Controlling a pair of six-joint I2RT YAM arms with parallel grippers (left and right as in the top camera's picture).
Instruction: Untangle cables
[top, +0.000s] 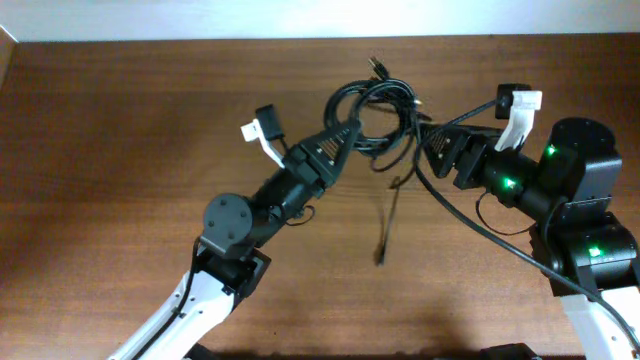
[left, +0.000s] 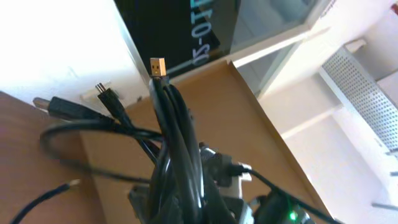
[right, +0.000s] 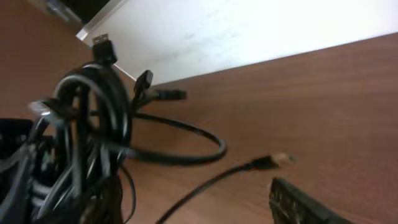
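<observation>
one tangle of cables (top: 385, 88), gripped by the left jaws.

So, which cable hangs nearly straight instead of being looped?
The short thin cable hanging in the air just below the bundle, near the middle; the rest curl in loops inside that bundle.

We see the cables (top: 378, 112) as thin black cords bunched in tangled loops near the far edge of the table (top: 120, 150), a gold-tipped plug (left: 157, 66) poking out; one strand (top: 388, 225) trails loose
</observation>
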